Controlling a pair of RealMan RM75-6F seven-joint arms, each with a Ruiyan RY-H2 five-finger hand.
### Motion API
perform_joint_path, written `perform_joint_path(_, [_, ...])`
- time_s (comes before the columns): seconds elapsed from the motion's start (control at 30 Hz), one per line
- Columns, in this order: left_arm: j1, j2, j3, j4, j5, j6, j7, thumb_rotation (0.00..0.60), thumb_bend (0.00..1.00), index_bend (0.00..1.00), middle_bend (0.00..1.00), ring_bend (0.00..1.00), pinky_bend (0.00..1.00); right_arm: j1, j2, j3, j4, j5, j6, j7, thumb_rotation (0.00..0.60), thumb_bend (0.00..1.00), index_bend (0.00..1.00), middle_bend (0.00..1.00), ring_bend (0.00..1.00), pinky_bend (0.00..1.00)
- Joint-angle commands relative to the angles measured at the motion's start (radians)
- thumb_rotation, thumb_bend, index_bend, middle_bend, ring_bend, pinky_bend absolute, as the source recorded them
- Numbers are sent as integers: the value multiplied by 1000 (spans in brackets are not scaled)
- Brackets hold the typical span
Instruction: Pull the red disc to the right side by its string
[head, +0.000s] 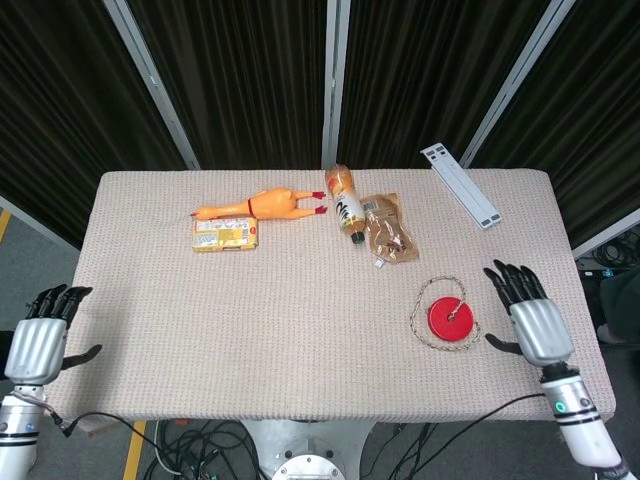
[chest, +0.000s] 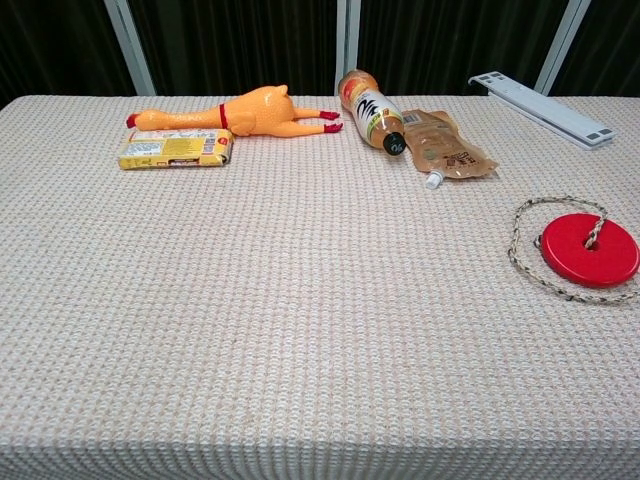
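Covering most of both views is one surface (head: 300, 320) under a beige woven cloth, with two hands at its edges: the left hand (head: 36, 340) hangs off the left edge, fingers apart and holding nothing, and the right hand (head: 532, 318) hovers at the right edge, fingers spread and empty, near the disc but apart from it. One white power strip (head: 459, 185) lies at the far right corner. One yellow rubber chicken (head: 262, 206) lies at the far side, touching one flat yellow packet (head: 225, 234) in front of it. One orange bottle (head: 345, 203) lies beside one brown pouch (head: 389, 230). One red disc (head: 450, 320) sits on the right part of the surface, its single string (chest: 522, 262) looped loosely around it, with open cloth between it and the other things
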Motion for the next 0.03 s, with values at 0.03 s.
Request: perform_joint_path(0.03, [-3, 3, 2, -4, 5, 0, 4, 600, 22, 176, 173, 97, 142, -120, -30, -38, 82, 6, 127, -28, 600, 0, 0, 0, 0, 0])
